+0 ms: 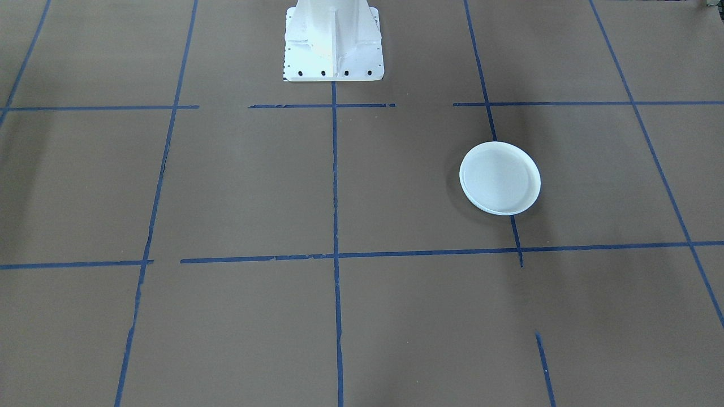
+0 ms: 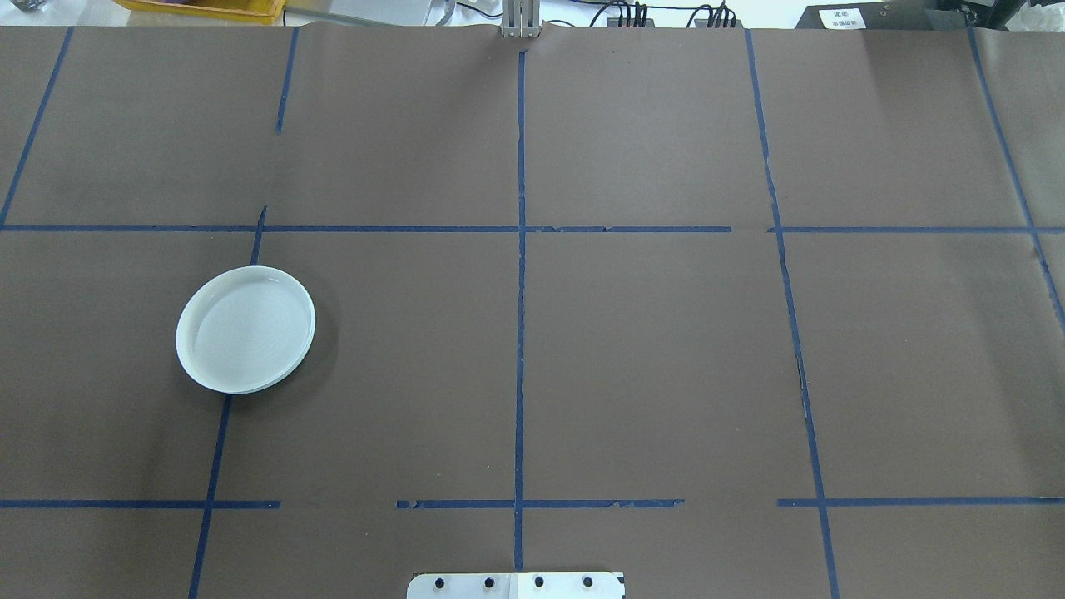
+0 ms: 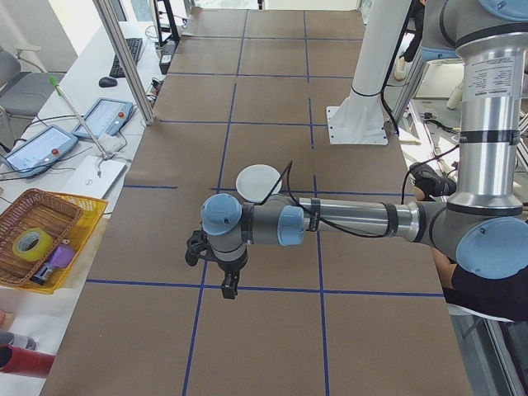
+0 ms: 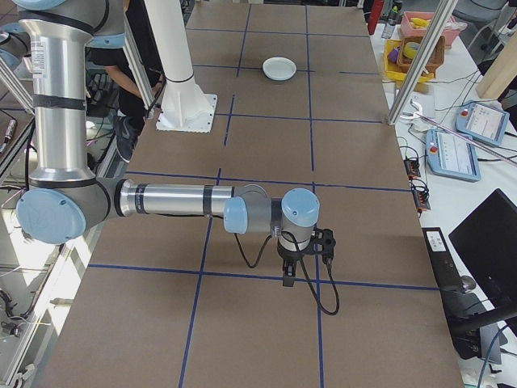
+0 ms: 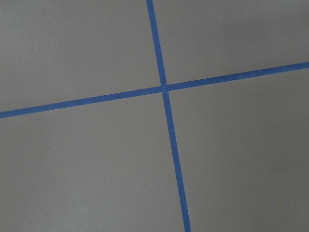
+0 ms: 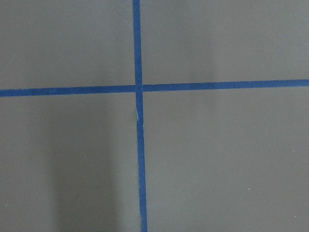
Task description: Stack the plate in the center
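Observation:
A round pale blue-grey plate (image 2: 245, 329) with a low rim lies flat on the brown table, on my left half; it also shows as a plate (image 1: 500, 178) in the front view, and as a small far plate (image 3: 258, 181) and plate (image 4: 279, 68) in the side views. Its edge looks layered, as if plates lie stacked; I cannot tell for sure. My left gripper (image 3: 227, 287) hangs over the table's left end, far from the plate. My right gripper (image 4: 287, 277) hangs over the right end. Whether either is open or shut I cannot tell. Both wrist views show only bare table and a tape cross.
Blue tape lines (image 2: 520, 249) divide the table into squares. The white robot base (image 1: 332, 42) stands at the table's middle edge. A yellow tray with a basket (image 3: 41, 235) and control tablets (image 3: 103, 118) sit on the side bench. A metal post (image 4: 420, 61) rises beside the table.

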